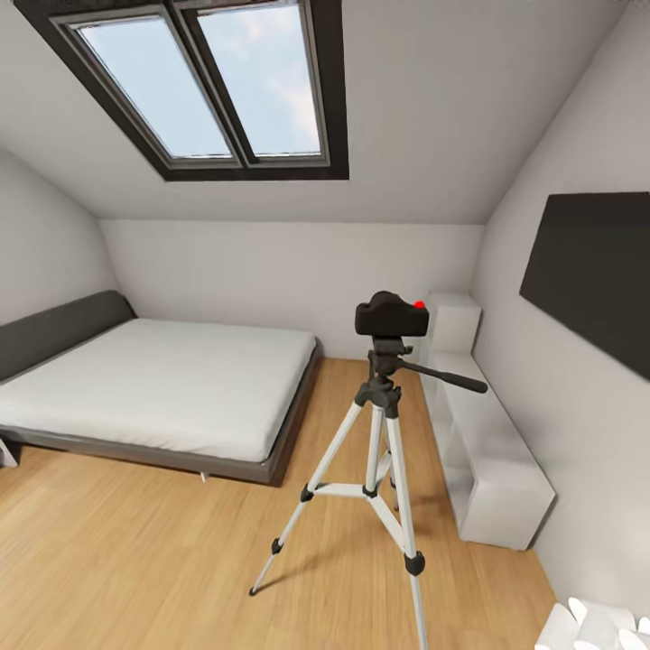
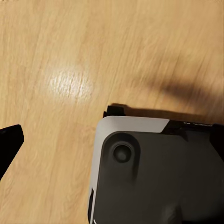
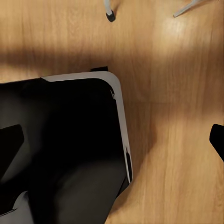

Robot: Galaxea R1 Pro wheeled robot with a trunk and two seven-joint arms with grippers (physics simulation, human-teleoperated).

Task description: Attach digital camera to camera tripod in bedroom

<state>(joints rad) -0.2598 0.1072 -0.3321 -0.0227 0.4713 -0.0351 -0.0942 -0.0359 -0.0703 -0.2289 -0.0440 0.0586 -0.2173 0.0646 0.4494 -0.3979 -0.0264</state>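
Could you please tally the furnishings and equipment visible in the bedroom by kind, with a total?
Digital camera: 1
Camera tripod: 1
Bed: 1
Skylight: 1
Dark wall panel: 1
White low shelf unit: 1
Total: 6

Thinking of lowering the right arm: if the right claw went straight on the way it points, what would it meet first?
Probably the robot's own dark base beneath it, or else the wood floor beside that; depth is unclear.
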